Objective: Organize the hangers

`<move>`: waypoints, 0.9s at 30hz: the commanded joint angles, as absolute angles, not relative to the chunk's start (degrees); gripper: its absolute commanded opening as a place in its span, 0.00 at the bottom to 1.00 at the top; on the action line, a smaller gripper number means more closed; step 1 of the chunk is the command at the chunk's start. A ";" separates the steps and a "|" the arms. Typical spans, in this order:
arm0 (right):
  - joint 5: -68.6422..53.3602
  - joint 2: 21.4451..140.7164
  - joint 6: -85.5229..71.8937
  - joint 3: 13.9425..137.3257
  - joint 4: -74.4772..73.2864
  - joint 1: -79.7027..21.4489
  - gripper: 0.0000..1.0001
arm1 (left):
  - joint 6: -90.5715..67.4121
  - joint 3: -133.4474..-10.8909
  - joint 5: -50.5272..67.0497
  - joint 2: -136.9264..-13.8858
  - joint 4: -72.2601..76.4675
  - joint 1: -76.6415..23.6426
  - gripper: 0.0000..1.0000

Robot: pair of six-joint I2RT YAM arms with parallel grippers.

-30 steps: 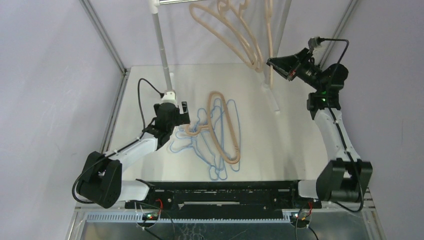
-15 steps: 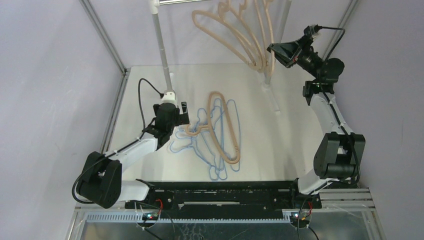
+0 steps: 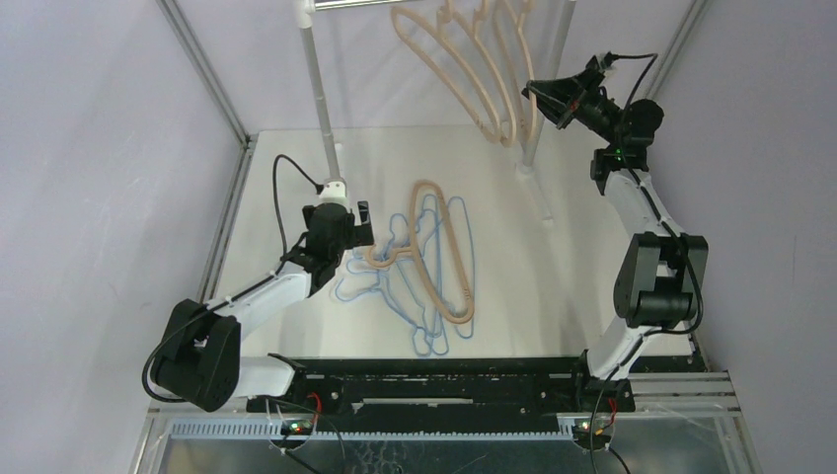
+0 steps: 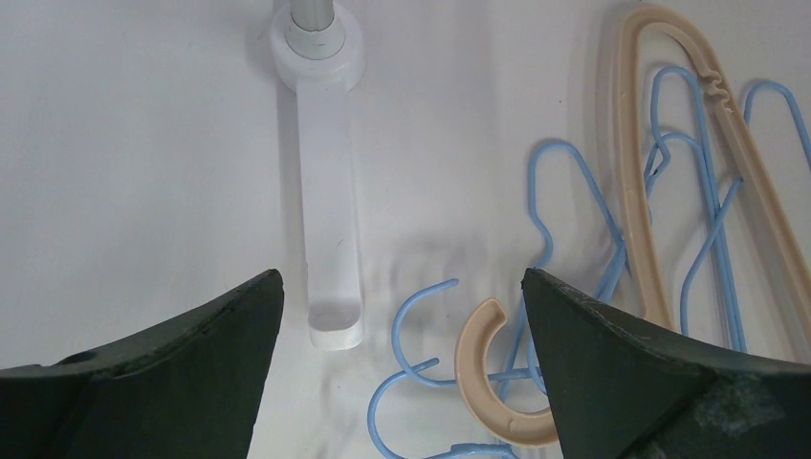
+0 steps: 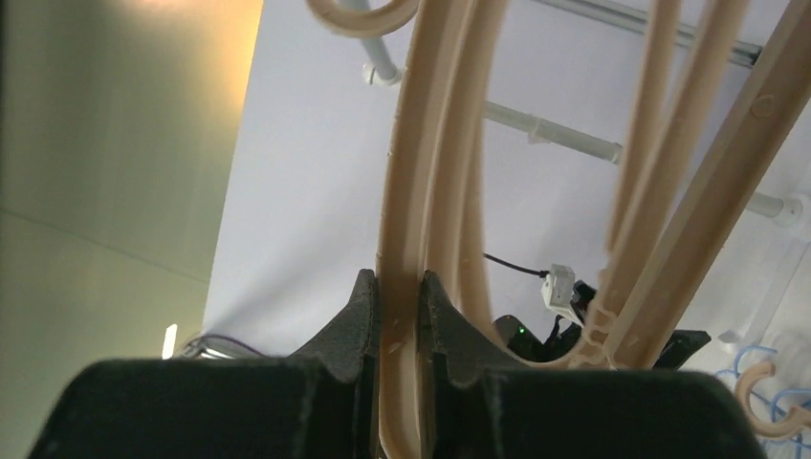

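Note:
Tan hangers [image 3: 464,69] hang in a bunch from the rail at the back. My right gripper [image 3: 538,99] is raised beside them and shut on the bar of one tan hanger [image 5: 406,191], which runs straight up between its jaws [image 5: 400,287]. The other tan hangers [image 5: 689,191] hang to its left. On the table lies another tan hanger [image 3: 439,252] across several blue wire hangers [image 3: 424,296]. My left gripper [image 4: 402,373] is open just above their hooks: the tan hook [image 4: 478,373] and a blue hook [image 4: 411,306] lie between its fingers, untouched.
The silver rail [image 3: 341,3] stands on two posts, the left one [image 3: 316,79] and the right one [image 3: 548,89], each with a white foot [image 4: 330,239] on the table. The left foot lies just left of the hooks. Purple walls close in both sides.
My right arm has moved toward the back with its tan hanger, and the hanging bunch has shifted right and up. The left arm and the hangers on the table have not moved.

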State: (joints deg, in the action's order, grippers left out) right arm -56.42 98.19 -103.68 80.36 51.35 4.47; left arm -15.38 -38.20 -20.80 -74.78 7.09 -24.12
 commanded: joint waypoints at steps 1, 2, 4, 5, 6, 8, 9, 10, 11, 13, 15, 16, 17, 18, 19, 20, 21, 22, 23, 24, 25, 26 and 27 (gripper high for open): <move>-54.94 98.85 -104.17 85.00 51.98 3.46 0.01 | -14.11 -39.02 -21.36 -73.82 8.17 -24.44 0.99; -54.96 99.20 -104.15 85.49 51.90 3.27 0.01 | -14.14 -39.02 -21.36 -73.83 8.17 -24.43 0.99; -54.90 99.71 -103.82 86.28 51.39 2.81 0.01 | -14.06 -38.96 -21.44 -73.74 8.17 -24.43 0.99; -54.92 99.88 -103.44 86.62 50.75 2.50 0.01 | -14.06 -39.02 -21.49 -73.73 8.17 -24.43 1.00; -54.81 100.05 -102.74 86.92 50.01 2.07 0.01 | -14.06 -39.02 -21.53 -73.76 8.17 -24.43 0.99; -54.70 100.25 -100.92 87.54 47.77 0.91 0.01 | -14.05 -39.07 -21.47 -73.83 8.17 -24.43 1.00; -54.65 100.42 -99.91 87.73 46.68 0.22 0.01 | -14.03 -39.11 -21.45 -73.79 8.17 -24.45 1.00; -54.44 100.58 -99.06 87.86 45.68 -0.59 0.01 | -14.04 -39.11 -21.40 -73.74 8.15 -24.44 0.99; -54.23 100.75 -98.19 87.81 44.83 -1.41 0.01 | -14.04 -39.03 -21.44 -73.71 8.09 -24.47 0.99; -53.83 101.38 -97.02 87.73 43.64 -3.02 0.01 | -14.05 -38.90 -21.45 -73.37 8.01 -24.44 0.99; -53.63 102.32 -96.57 87.64 43.22 -4.65 0.00 | -14.06 -38.72 -21.52 -72.89 8.00 -24.44 1.00; -53.42 102.81 -96.64 87.43 43.39 -5.32 0.00 | -14.06 -38.68 -21.56 -72.76 7.94 -24.42 1.00; -53.13 103.24 -96.72 87.25 43.61 -6.04 0.00 | -14.06 -38.60 -21.61 -72.46 7.98 -24.42 0.99; -52.95 103.61 -96.81 87.10 43.97 -6.71 0.00 | -14.06 -38.54 -21.70 -72.32 7.94 -24.43 0.99; -52.66 103.96 -96.97 86.90 44.15 -7.31 0.00 | -14.02 -38.50 -21.78 -72.17 7.91 -24.43 0.99; -52.40 104.45 -96.83 86.96 44.12 -7.94 0.00 | -13.97 -38.45 -21.80 -71.96 7.91 -24.43 0.99; -52.27 104.79 -96.62 87.24 43.81 -8.57 0.00 | -13.97 -38.41 -21.80 -71.84 7.79 -24.42 0.99; -52.18 105.23 -96.29 88.00 43.32 -9.25 0.00 | -13.93 -38.36 -21.87 -71.73 7.82 -24.43 0.99; -52.20 105.66 -95.78 88.89 42.62 -10.04 0.00 | -13.90 -38.33 -21.96 -71.63 7.80 -24.41 0.99; -52.23 106.23 -95.29 89.80 41.88 -10.86 0.00 | -13.97 -38.36 -21.97 -71.74 7.81 -24.45 0.99; -52.18 106.71 -94.87 90.82 41.12 -11.95 0.00 | -13.93 -38.37 -21.97 -71.72 7.82 -24.43 0.99; -52.18 107.15 -94.44 91.77 40.41 -12.83 0.00 | -14.02 -38.40 -21.93 -71.72 7.82 -24.43 0.99; -52.05 107.62 -93.83 92.83 39.59 -13.60 0.00 | -14.06 -38.36 -21.82 -71.64 7.78 -24.43 0.99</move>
